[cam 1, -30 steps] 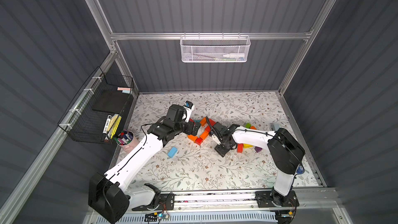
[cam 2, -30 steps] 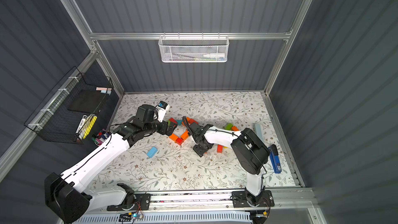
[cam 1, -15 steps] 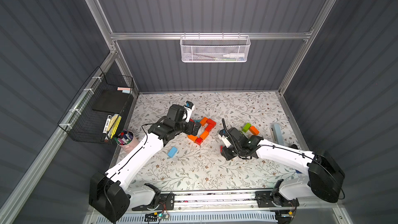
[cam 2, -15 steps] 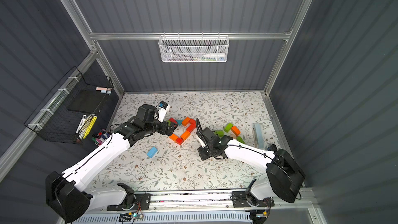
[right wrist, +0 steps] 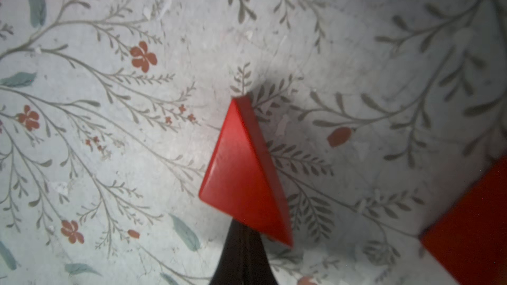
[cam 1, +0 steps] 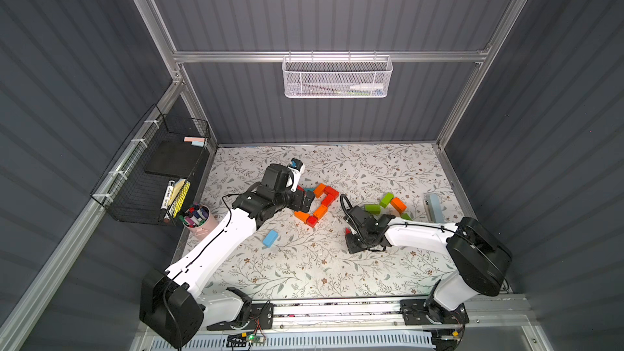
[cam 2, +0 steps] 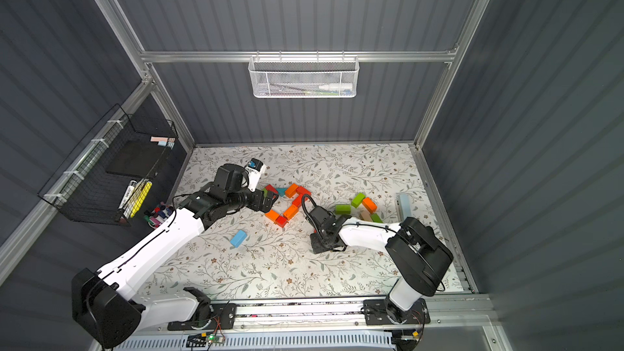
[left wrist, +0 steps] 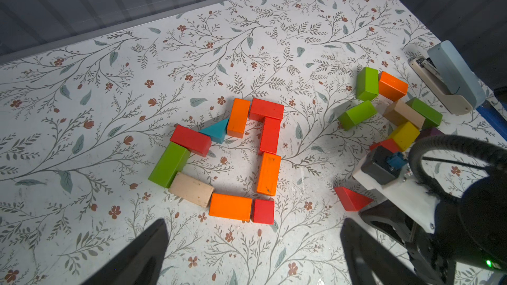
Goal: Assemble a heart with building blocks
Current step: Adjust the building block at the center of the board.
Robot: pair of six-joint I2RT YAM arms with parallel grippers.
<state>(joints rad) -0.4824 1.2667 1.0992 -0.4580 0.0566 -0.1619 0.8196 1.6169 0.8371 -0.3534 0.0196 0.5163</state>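
Top view: marker (cam 1: 167, 194) lettering illegible

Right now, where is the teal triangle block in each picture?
In a top view: teal triangle near the centre, left of an orange block.
In a top view: teal triangle, same spot.
Left wrist: teal triangle near the centre.
Right wrist: not in it.
Shared landmark, except right wrist: the orange block.
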